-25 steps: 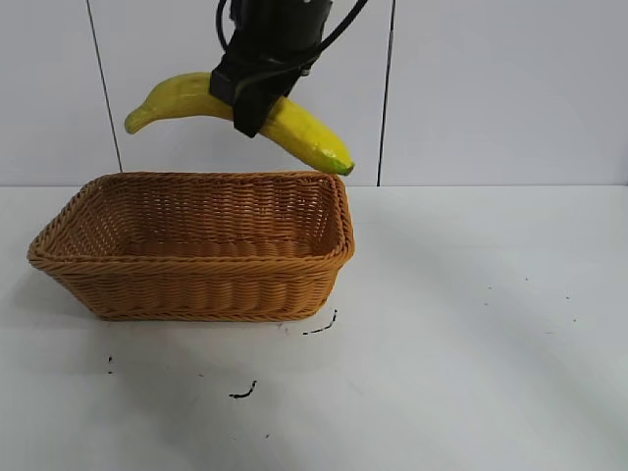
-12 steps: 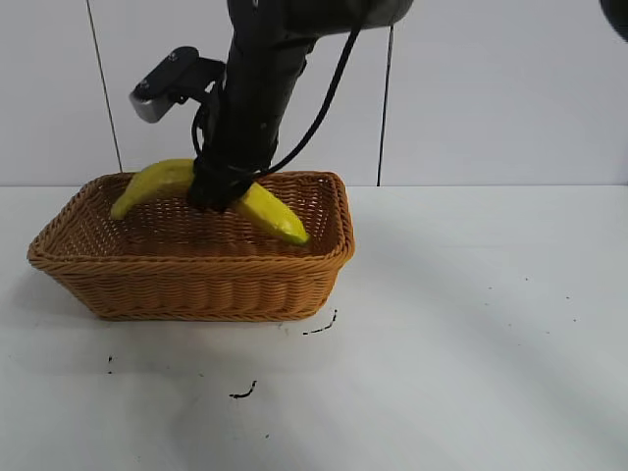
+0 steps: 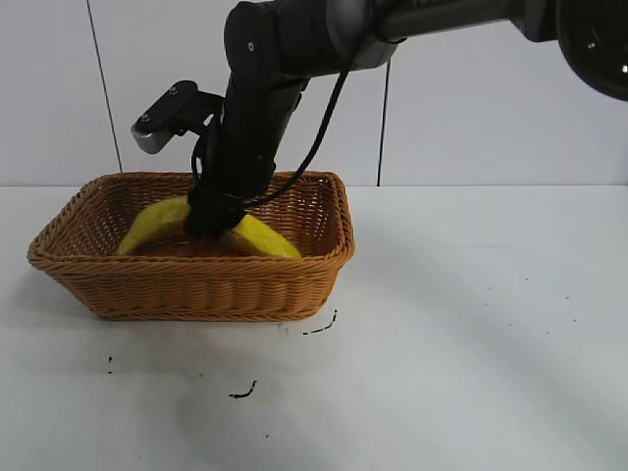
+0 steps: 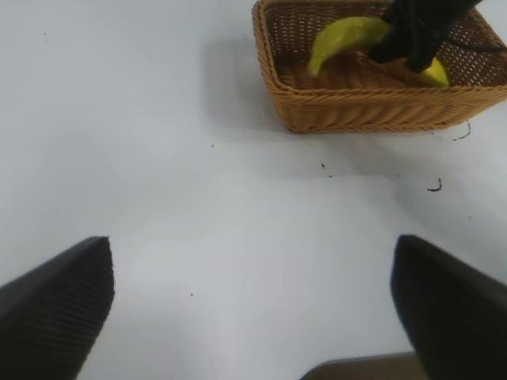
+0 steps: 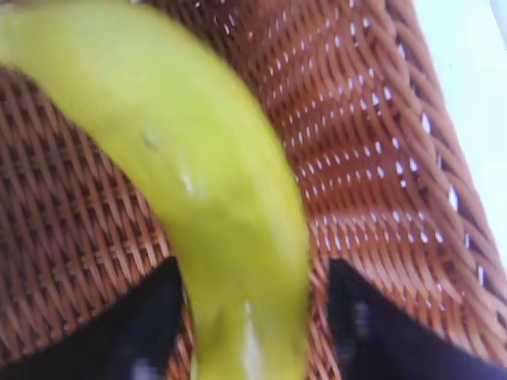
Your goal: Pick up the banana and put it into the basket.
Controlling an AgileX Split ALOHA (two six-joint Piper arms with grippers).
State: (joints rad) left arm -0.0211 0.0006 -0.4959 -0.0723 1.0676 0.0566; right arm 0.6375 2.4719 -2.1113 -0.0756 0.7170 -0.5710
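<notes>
The left tool (image 4: 253, 317) is seen nearest, parked over the bare white table (image 3: 471, 343) with its fingers spread wide and nothing between them. Farther off, the banana (image 3: 250, 235) is seen lying inside the basket (image 3: 196, 285). The right tool (image 3: 211, 218) is lowered into the basket, its fingers (image 5: 139, 332) standing apart on either side of the banana, though contact cannot be told.

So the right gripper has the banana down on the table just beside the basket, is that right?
Not quite. The right gripper has the banana down inside the basket, not on the table beside it. The exterior view shows it below the rim.
</notes>
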